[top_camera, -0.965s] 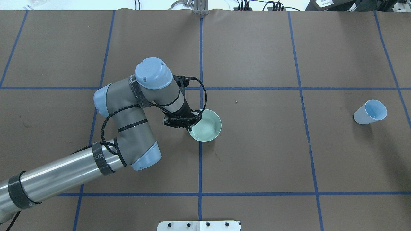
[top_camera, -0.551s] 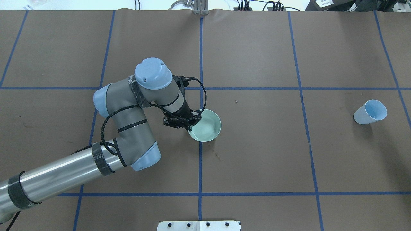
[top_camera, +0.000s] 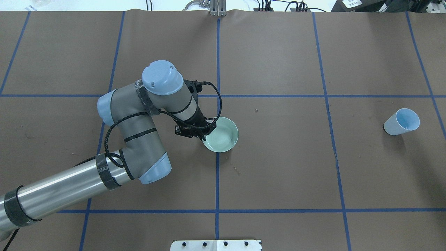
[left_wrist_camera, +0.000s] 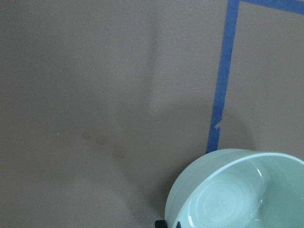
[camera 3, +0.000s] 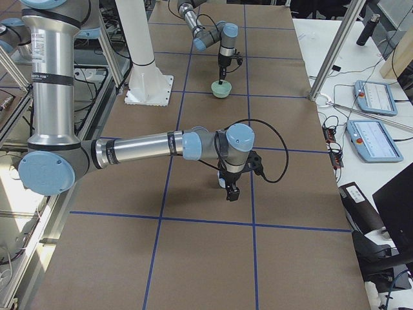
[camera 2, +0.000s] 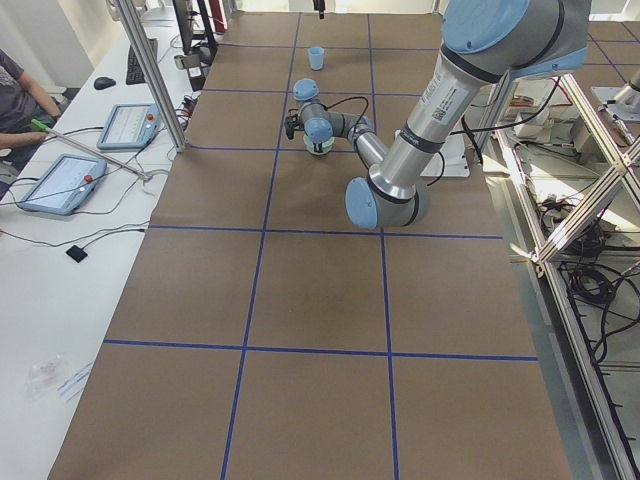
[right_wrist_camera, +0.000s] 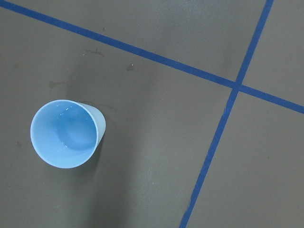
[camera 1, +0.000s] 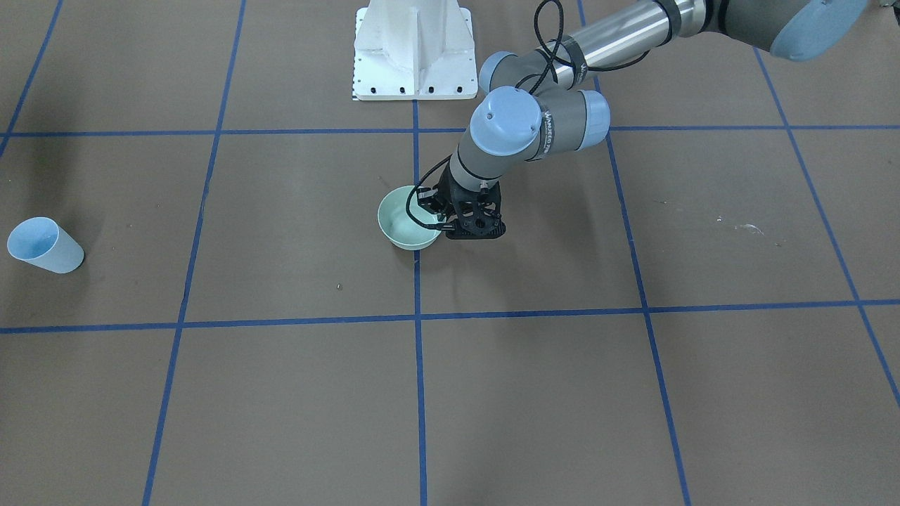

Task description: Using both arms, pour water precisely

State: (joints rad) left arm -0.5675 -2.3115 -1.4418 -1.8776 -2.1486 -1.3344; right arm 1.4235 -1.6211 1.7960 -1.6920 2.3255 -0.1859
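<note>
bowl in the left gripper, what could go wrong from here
1. The left gripper pinches the bowl at just one spot on its rim, so the bowl may tilt or slip if it is lifted.
2. The cup stands far off toward the table's right side. It looks empty, but any water in it could spill on a long carry to the bowl.
</note>
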